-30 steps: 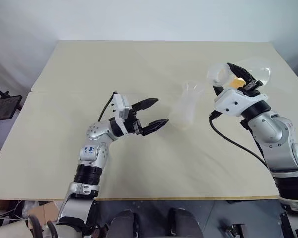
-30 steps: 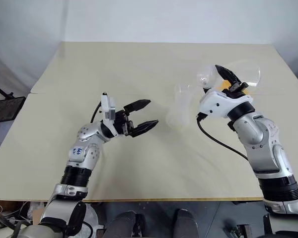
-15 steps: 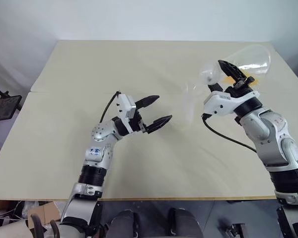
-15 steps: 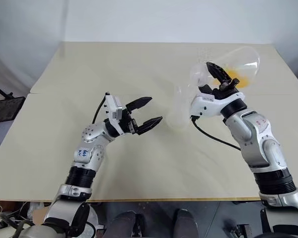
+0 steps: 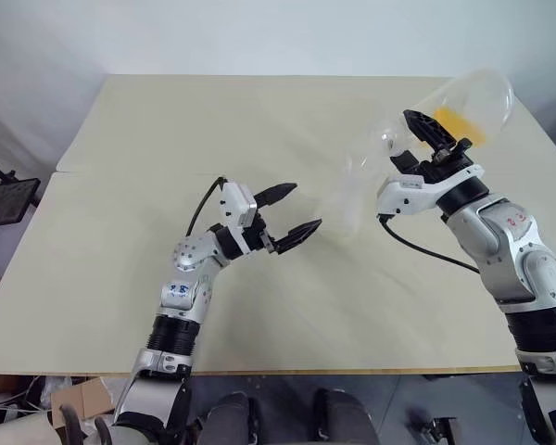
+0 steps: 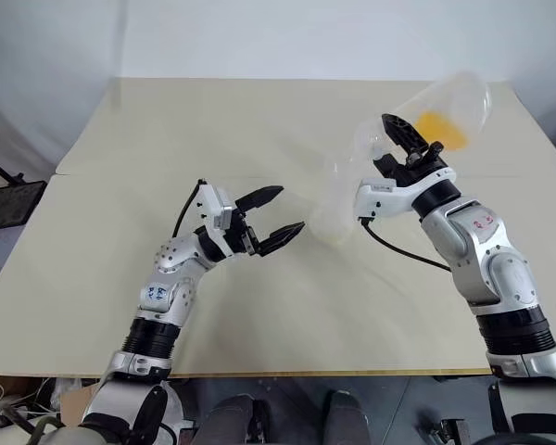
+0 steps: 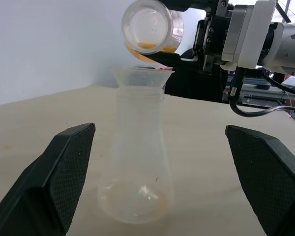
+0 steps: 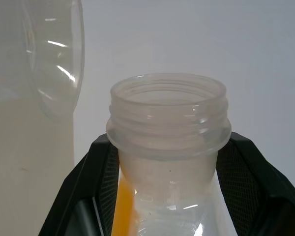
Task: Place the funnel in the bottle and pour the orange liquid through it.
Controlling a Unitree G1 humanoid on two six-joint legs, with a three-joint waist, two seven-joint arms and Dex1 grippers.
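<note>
the right hand (image 5: 428, 139) was raised above the surface (image 5: 259, 120), its forearm angling up and inward, and it was clenched around the neck of a clear pouring vessel (image 5: 463, 107). that vessel lay tipped well over, its long axis running from the base, up and outward beyond the hand, down to its threaded mouth (image 7: 148, 25) on the inner side of the hand, aimed toward the funnel (image 7: 142, 77). the orange liquid (image 6: 442, 129) pooled along the lower wall of the tilted vessel, and no orange stream showed at the mouth just above the funnel's rim. the funnel sat upright in the neck of the bottle (image 7: 139, 162), wide rim up. the bottle stood upright on the surface, below and inward of the right hand, with a faint orange tint at its base. the left hand (image 5: 289, 215) was held low and level, pointing toward the bottle, its fingers released and spread wide, the bottle just beyond its tips and not touched.
</note>
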